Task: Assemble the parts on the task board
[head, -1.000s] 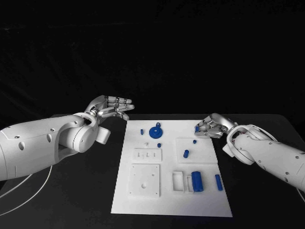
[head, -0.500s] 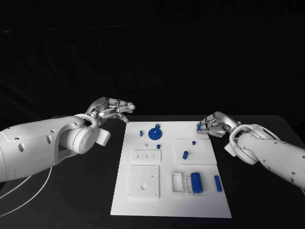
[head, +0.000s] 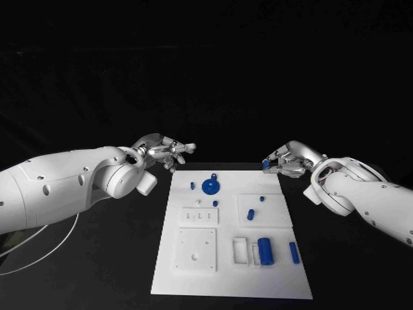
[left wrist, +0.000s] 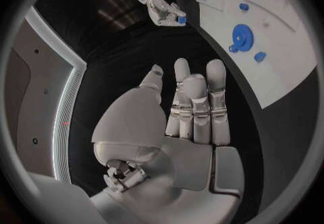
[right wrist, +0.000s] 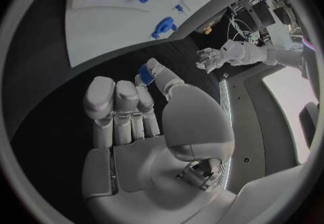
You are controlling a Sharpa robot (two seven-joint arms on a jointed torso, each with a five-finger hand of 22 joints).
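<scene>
The white task board (head: 227, 279) lies in the middle of the black table. My right hand (head: 288, 158) hovers at the board's far right corner and pinches a small blue part (head: 266, 165) between thumb and finger; the pinch is plain in the right wrist view (right wrist: 145, 74). My left hand (head: 164, 154) hangs off the board's far left corner, fingers spread and holding nothing. On the board sit a blue gear (head: 210, 187), a small blue peg (head: 250, 213), a thick blue cylinder (head: 265, 250) by a white frame, and a slim blue pin (head: 294, 252).
A white square plate (head: 195, 248) and a smaller white block (head: 200, 214) with pegs sit on the board's left half. A white cable (head: 39, 248) loops over the table under my left arm. Black table surface surrounds the board.
My right hand, still pinching the blue part, has drawn back from over the board's far right corner to its far edge. My left hand has shifted slightly towards the board. The camera has moved.
</scene>
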